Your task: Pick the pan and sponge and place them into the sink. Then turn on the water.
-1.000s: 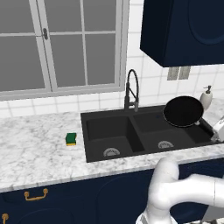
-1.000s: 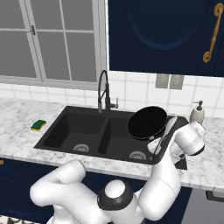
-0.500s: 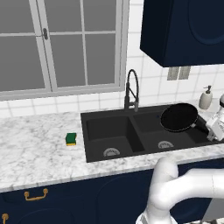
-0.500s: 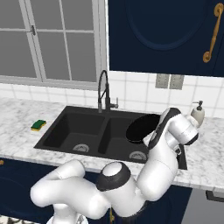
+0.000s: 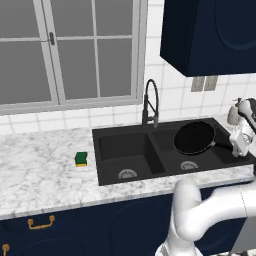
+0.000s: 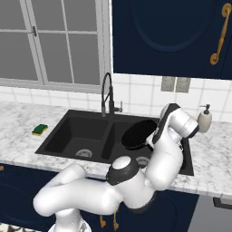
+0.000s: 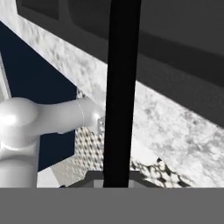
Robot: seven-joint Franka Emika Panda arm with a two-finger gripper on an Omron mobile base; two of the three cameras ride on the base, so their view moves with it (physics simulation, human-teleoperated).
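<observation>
The round black pan (image 5: 194, 137) hangs tilted over the right basin of the black double sink (image 5: 125, 150), its inside facing left. My gripper (image 5: 233, 145) is shut on the pan's handle at the sink's right edge. The hand view has that handle (image 7: 120, 87) as a dark bar running up from my gripper (image 7: 117, 181). From the right base, the pan (image 6: 138, 134) sits just left of my wrist, above the sink (image 6: 77, 131). The green-and-yellow sponge (image 5: 81, 158) (image 6: 40, 129) lies on the marble counter left of the sink. The water is out of view.
A black arched faucet (image 5: 150, 102) (image 6: 108, 93) stands behind the divider between the basins. A beige soap dispenser (image 5: 235, 112) (image 6: 205, 118) stands at the back right, close to my hand. Window and tiled wall run behind; a dark cabinet hangs above right.
My hand has carried the pan left and slightly down, still over the right basin. The sponge has stayed put.
</observation>
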